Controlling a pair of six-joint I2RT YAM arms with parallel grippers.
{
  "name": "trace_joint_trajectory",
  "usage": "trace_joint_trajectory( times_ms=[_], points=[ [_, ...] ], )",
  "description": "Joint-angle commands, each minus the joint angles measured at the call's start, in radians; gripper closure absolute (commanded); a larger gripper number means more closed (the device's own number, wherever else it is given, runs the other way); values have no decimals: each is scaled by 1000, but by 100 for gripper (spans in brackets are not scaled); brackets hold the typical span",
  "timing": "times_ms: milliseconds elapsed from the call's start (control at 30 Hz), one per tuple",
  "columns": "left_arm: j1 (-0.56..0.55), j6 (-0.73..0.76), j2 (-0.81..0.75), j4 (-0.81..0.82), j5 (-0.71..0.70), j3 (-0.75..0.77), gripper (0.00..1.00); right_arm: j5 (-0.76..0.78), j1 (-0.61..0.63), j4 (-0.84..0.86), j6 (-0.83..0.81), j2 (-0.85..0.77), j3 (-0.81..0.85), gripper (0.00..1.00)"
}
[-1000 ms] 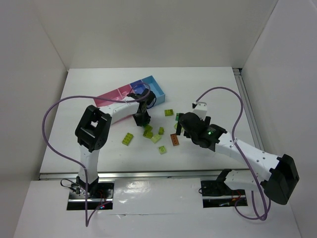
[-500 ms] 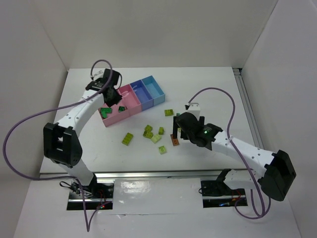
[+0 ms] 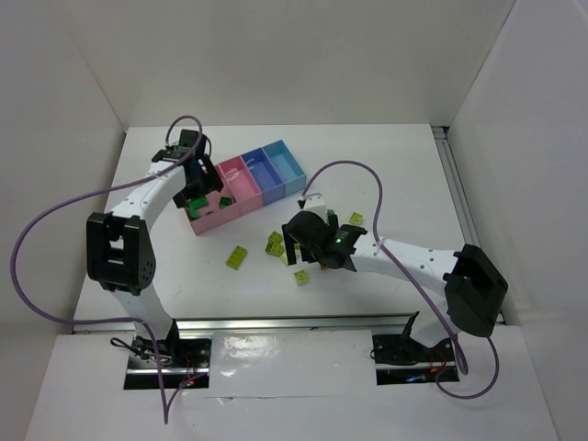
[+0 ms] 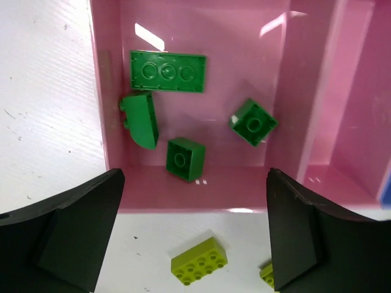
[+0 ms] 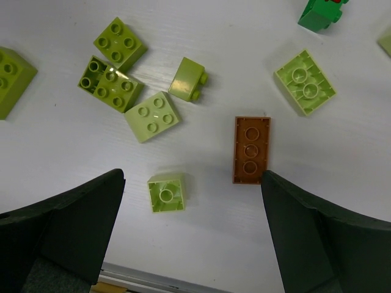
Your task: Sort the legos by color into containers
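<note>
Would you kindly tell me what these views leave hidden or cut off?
Top view: left tool covers part of the end pink bin and its contents.
Top view: right tool covers some loose bricks.
Right wrist view: top edge cuts off a dark green brick.
Left wrist view: right edge cuts off the blue bins.

White booth, plain and bright

White table [image 3: 386, 156], faint scuffs on top. Closed in by a bare white far wall [image 3: 303, 55], left wall [image 3: 46, 138] and right wall [image 3: 533, 138]. Metal rail [image 3: 457, 197] along the table's right edge. Glossy near ledge [image 3: 294, 354] catches the light.
</note>
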Motion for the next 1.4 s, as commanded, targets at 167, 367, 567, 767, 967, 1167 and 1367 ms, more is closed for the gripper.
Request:
trace_joint_trajectory(
  times_ms=[167,367,567,767,967,1167,1367],
  points=[
    [-199,262,-223,2,84,-204,7,96,5,73,62,-92,-60,0],
    [-281,233,-235,21,153,-368,1,131,-5,34,71,-93,-60,0],
    [-305,231,-144,17,128,-355,1,38,-89,44,71,-103,-81,0],
    [-324,222,-85,50,156,-369,7,-79,-213,100,-8,-56,-49,2],
    [-334,188,-39,31,139,-359,17,-118,-242,109,-59,78,84,5],
    [-335,179,-39,-22,88,-335,54,-206,-272,119,-88,206,176,15],
    [-321,201,-68,-119,131,-158,87,-251,-293,108,-108,279,233,13]
  ],
)
